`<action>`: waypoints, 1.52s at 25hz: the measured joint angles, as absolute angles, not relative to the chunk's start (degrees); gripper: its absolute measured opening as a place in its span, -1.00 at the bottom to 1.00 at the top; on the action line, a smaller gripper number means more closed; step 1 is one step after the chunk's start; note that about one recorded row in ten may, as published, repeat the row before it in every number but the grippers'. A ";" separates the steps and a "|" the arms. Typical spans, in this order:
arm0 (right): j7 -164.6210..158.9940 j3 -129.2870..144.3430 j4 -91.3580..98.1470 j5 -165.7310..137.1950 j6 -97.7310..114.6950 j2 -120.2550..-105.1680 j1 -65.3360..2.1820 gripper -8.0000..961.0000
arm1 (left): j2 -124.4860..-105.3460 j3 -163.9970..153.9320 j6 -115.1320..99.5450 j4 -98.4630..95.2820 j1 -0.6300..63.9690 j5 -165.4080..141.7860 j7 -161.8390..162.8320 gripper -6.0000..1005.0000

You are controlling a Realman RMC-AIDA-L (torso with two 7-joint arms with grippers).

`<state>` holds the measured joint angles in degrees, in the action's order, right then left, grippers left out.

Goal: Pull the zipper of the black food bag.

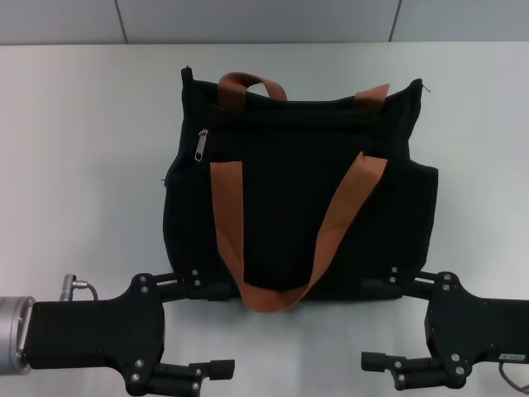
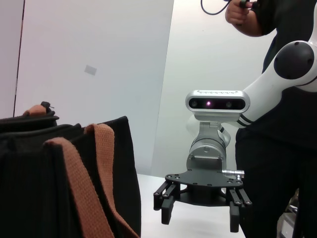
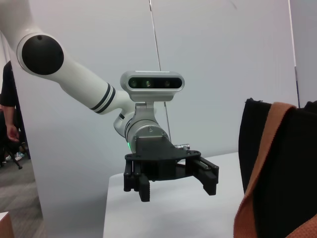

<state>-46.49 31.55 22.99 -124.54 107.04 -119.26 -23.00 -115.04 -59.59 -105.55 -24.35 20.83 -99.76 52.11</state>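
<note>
The black food bag (image 1: 297, 198) lies on the white table, one of its two rust-orange handles draped over its front. The zipper (image 1: 201, 145), a small silver pull tab, sits at the bag's upper left end of the zip track. My left gripper (image 1: 216, 329) hovers open just in front of the bag's near left corner, with nothing between its fingers. My right gripper (image 1: 374, 324) mirrors it, open and empty at the near right corner. In the left wrist view the bag (image 2: 44, 183) is close, with the right gripper (image 2: 200, 210) beyond it. The right wrist view shows the left gripper (image 3: 171, 181).
The white table (image 1: 83, 165) extends on both sides of the bag and behind it. A person in black (image 2: 277, 163) stands beyond the right arm. A grey wall is at the table's back.
</note>
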 joint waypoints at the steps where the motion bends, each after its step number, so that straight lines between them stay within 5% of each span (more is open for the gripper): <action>1: -46.49 31.55 22.99 -124.54 107.04 -119.26 -23.00 0.69 | -115.05 -59.59 -105.56 -24.35 20.81 -99.75 52.12 0.65; 19: -46.50 31.55 23.03 -124.54 106.96 -119.26 -23.47 0.69 | -114.96 -58.04 -107.57 -24.37 20.71 -99.48 52.74 0.59; 32: -46.67 31.22 23.03 -124.18 106.34 -119.26 -23.02 0.69 | -116.08 -26.80 -111.71 -23.89 20.81 -99.21 52.76 0.55; 38: -46.67 31.19 23.02 -124.10 106.48 -119.20 -22.93 0.69 | -114.46 -27.00 -103.87 -24.63 22.89 -101.53 52.30 0.53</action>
<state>-46.67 31.20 23.02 -124.10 106.48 -119.20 -22.93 -114.46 -27.00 -103.87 -24.63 22.89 -101.53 52.30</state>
